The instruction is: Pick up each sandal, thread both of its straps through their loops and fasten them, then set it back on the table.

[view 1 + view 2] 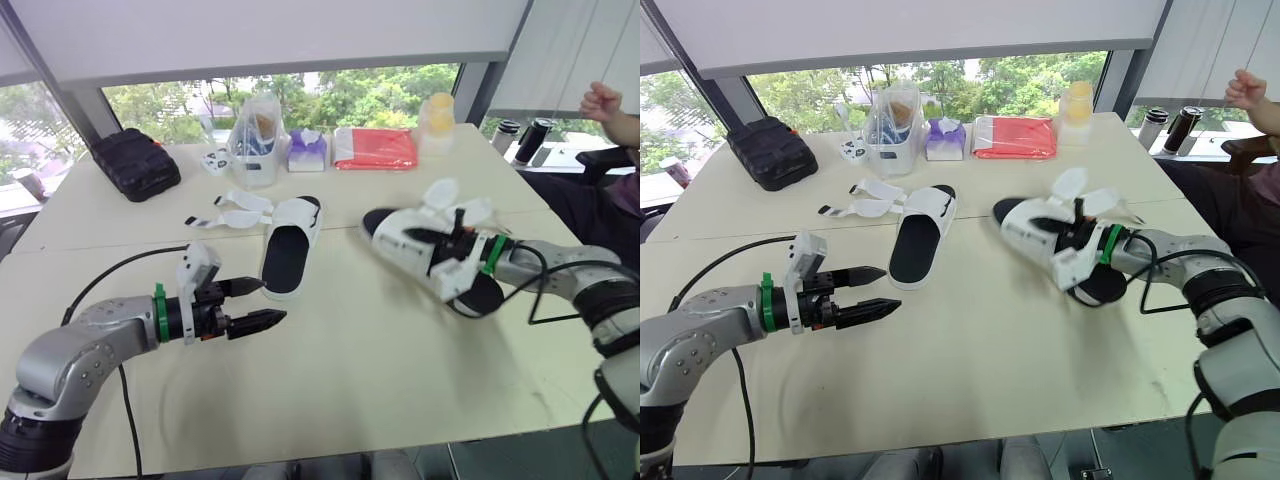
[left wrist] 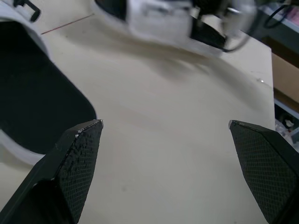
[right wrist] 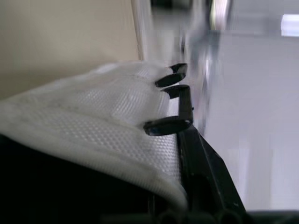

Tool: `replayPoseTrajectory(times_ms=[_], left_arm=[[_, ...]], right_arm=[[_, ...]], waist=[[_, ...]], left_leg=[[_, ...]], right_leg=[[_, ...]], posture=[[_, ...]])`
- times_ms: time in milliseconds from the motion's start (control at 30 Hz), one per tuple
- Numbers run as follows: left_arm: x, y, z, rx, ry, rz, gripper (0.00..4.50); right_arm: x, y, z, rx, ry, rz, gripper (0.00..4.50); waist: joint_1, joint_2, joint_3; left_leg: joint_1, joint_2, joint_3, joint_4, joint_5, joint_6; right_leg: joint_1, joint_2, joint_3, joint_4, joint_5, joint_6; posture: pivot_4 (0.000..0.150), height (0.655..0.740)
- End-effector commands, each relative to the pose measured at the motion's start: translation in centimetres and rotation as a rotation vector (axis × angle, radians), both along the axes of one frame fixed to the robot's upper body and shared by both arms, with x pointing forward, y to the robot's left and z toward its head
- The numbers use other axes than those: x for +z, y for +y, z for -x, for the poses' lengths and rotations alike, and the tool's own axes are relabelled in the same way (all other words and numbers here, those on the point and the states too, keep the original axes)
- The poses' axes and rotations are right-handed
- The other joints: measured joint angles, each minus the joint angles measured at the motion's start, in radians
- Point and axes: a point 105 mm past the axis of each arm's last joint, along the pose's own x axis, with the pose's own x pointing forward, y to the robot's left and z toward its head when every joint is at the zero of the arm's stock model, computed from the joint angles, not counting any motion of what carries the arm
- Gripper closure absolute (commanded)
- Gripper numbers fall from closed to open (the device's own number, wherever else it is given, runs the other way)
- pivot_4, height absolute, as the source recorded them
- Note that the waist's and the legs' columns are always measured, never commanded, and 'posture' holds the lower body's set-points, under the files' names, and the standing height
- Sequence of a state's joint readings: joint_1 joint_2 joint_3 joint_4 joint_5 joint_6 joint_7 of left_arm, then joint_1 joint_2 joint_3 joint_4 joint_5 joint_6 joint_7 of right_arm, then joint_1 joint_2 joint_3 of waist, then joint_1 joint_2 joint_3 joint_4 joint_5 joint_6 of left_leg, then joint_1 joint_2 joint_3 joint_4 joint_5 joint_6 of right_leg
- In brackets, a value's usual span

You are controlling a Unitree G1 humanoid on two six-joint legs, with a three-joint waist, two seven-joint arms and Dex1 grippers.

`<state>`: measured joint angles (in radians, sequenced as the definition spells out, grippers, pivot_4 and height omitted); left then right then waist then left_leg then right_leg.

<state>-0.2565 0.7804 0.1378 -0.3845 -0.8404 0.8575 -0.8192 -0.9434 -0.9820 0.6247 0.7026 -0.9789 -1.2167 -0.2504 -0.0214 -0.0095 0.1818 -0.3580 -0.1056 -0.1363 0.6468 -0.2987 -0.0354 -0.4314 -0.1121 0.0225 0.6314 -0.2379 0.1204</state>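
White held sandal (image 1: 425, 250) tilted, at least partly lifted off the table (image 1: 350, 370), right of the lying sandal (image 1: 290, 250). Clamped in the right gripper (image 1: 452, 240), loose straps (image 1: 450, 195) sticking up, unthreaded. Splayed straps (image 1: 235, 212) left of the lying sandal, also unfastened. Seemingly early: both sandals left to do. Left gripper (image 1: 272, 300) just in front of the lying sandal, spread wide, holding nothing. Bare tabletop in front, near edge well off. Black bag (image 1: 135, 163) and red packet (image 1: 375, 148) well behind.
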Motion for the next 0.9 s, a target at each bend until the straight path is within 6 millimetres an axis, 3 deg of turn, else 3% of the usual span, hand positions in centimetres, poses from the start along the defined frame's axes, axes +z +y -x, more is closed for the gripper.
replayPoseTrajectory(times_ms=[33, 267, 500, 600, 767, 800, 833, 900], left_arm=[[0.8, 0.0, -0.1, -0.018, -0.037, -0.001, 0.0], [0.1, -1.1, 0.8, -0.043, -0.009, 0.024, 0.0], [-0.7, -1.9, 1.3, -0.063, 0.012, 0.032, 0.0], [-0.8, -2.3, 1.4, -0.087, 0.018, 0.035, 0.0], [-2.5, -3.3, 0.9, -0.159, 0.038, 0.01, 0.0], [-3.0, -3.5, 0.7, -0.177, 0.036, -0.003, 0.0], [-3.2, -3.6, 0.5, -0.192, 0.032, -0.015, 0.0], [-3.6, -3.8, 0.2, -0.224, 0.013, -0.044, 0.0]], right_arm=[[1.0, 1.2, 2.6, 0.181, 0.01, 0.021, 4.43], [-0.5, 3.5, 4.7, 0.338, 0.063, 0.024, 4.43], [-2.0, 3.6, 5.8, 0.39, 0.126, 0.036, 4.43], [-1.8, 3.6, 5.5, 0.376, 0.139, 0.025, 3.45], [-1.9, 3.0, 5.5, 0.353, 0.147, 0.016, 0.99], [-1.7, 2.9, 5.5, 0.341, 0.13, 0.001, 0.31], [-1.5, 2.7, 5.4, 0.326, 0.117, -0.005, 0.05], [-1.2, 1.9, 5.0, 0.28, 0.095, -0.009, 0.05]], waist=[[-0.001, 0.0, 0.0], [-0.004, 0.0, 0.0], [0.002, 0.0, 0.0], [0.001, 0.0, 0.0], [0.001, 0.0, 0.0], [0.001, 0.0, 0.0], [0.002, 0.0, 0.0], [0.003, 0.0, 0.0]], left_leg=[[0.0, 0.0, 0.001, 0.0, 0.0, 0.0], [0.001, 0.001, 0.001, 0.001, 0.0, 0.0], [0.001, 0.002, 0.001, 0.001, 0.0, 0.0], [0.001, 0.001, 0.001, 0.001, 0.0, 0.0], [0.002, 0.001, 0.002, 0.001, 0.0, 0.0], [0.002, 0.001, 0.002, 0.001, 0.0, 0.0], [0.002, 0.001, 0.002, 0.001, 0.0, 0.0], [0.002, 0.001, 0.002, 0.001, 0.0, 0.0]], right_leg=[[0.0, 0.0, 0.001, 0.0, 0.0, 0.0], [0.0, 0.001, 0.002, 0.0, 0.0, 0.0], [0.0, 0.001, 0.003, 0.0, 0.0, 0.0], [0.001, 0.001, 0.003, 0.001, 0.0, 0.0], [0.001, 0.003, 0.003, 0.0, 0.0, 0.0], [0.001, 0.003, 0.003, 0.0, 0.0, -0.001], [0.001, 0.003, 0.003, 0.0, 0.0, -0.001], [0.001, 0.004, 0.003, 0.0, 0.001, -0.001]], posture=[[0.15, 0.74], [0.15, 0.74], [0.15, 0.74], [0.15, 0.74], [0.15, 0.74], [0.15, 0.74], [0.15, 0.74], [0.15, 0.74]])
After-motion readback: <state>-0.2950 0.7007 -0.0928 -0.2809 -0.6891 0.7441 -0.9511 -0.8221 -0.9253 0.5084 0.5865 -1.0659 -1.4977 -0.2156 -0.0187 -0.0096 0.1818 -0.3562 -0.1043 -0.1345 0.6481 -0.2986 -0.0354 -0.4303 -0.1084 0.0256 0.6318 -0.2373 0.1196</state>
